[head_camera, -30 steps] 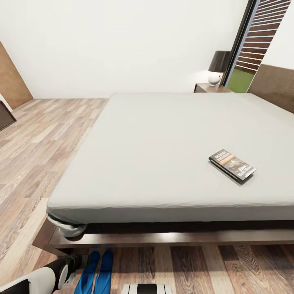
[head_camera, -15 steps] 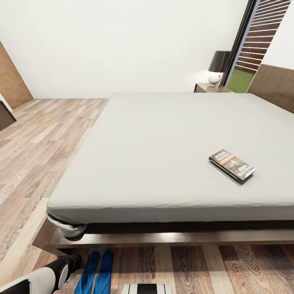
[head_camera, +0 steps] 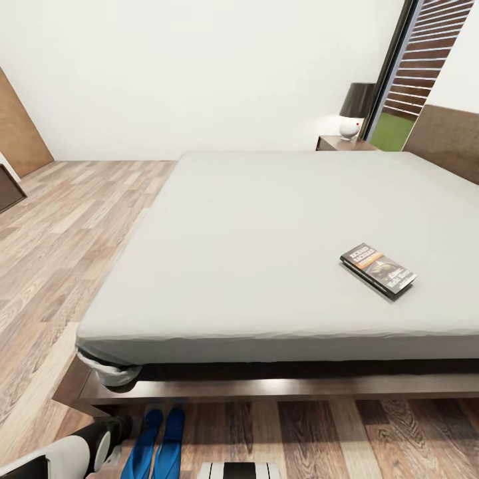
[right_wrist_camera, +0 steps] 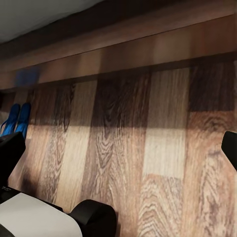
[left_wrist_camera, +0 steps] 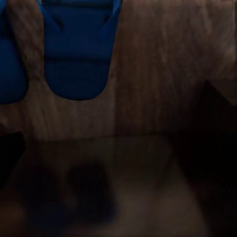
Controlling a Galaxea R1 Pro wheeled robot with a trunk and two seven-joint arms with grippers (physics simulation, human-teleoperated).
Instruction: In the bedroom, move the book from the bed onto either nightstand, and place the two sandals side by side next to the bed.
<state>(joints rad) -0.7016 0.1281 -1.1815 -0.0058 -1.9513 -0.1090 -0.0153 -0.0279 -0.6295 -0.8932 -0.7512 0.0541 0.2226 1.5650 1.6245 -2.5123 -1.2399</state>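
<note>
**Mia:** The biggest thing here is the bed (head_camera: 266,239). It has a flat grey top and a dark wood frame. It takes up most of the room.

**Ben:** And the floor (head_camera: 60,233) is wood, off at nine o'clock from the bed.

**Mia:** Way back at one o'clock is the nightstand (head_camera: 336,142). A lamp (head_camera: 356,110) stands on it, so there is not much room on top.

**Ben:** Where are the shoes?

**Mia:** The two sandals (head_camera: 157,444) are on the floor at seven o'clock, just beside the bed frame. They lie side by side, both bright blue. I think that job looks done.

**Ben:** And the book (head_camera: 378,269)?

**Mia:** It lies flat on the bed at four o'clock, near the front edge. Nothing is touching it. It is far from the nightstand.

**Ben:** So the book comes next?

**Mia:** I think so. The left arm (head_camera: 66,452) hangs low by the sandals. I cannot tell if its claw is wide or narrow. The right claw (right_wrist_camera: 121,153) looks wide and holds nothing, with only floor between its tips.

**Ben:** What must the robot do?

**Mia:** Go closer to the book, reach over the bed, and pinch it by its thin edge. Then carry it to the nightstand.
</note>
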